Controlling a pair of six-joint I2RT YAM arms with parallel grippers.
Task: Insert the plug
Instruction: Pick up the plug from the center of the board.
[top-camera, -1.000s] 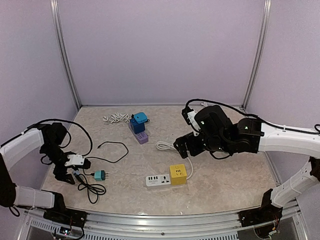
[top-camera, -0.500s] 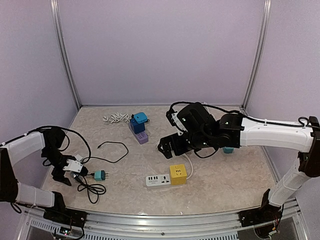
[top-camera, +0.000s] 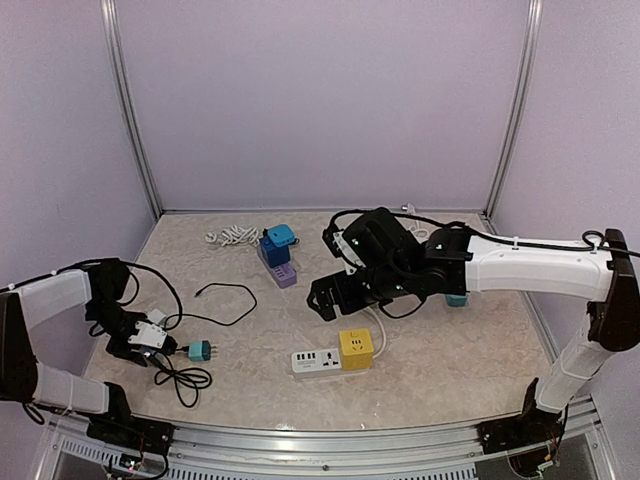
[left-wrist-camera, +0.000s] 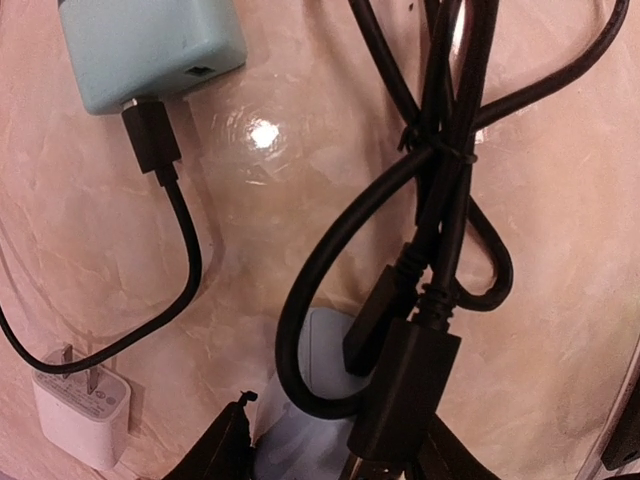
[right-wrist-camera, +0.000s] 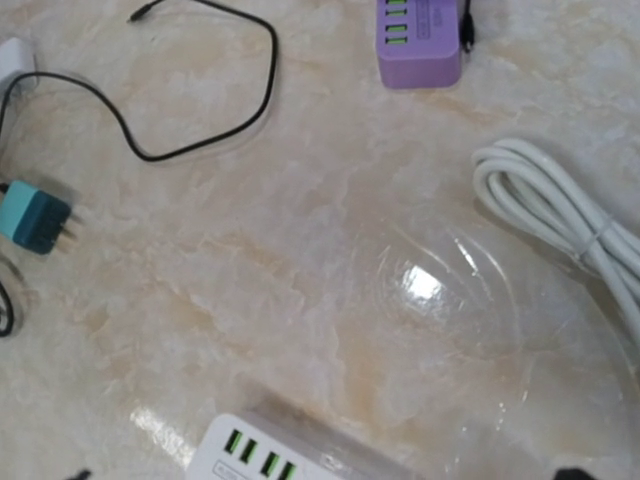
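- The teal plug (top-camera: 200, 350) lies flat on the table (top-camera: 450, 360) at the near left. It is well apart from the white power strip (top-camera: 318, 360) and the yellow cube socket (top-camera: 356, 347), and its two prongs point their way.
- It looks small, light and hard-shelled. On that glossy, stone-patterned top I'd expect it to slide or spin if it is nudged from one side only.
- A black cable (left-wrist-camera: 185, 260) is plugged into its rear face and runs off loose across the table. That tail looks springy and will probably drag and twist the plug once it is lifted.
- The best hold, I'd judge, is across the two flat sides of the body, away from the prongs and clear of the cable end.
- The left gripper (left-wrist-camera: 335, 450) hangs low over the cable bundle just beside the plug, with a pale blue-grey adapter and the bundle's connectors lying between its fingers. Whether it is clamped on them I cannot tell.
- The right gripper (top-camera: 322, 296) hovers near the strip, jaws spread wide, holding nothing.
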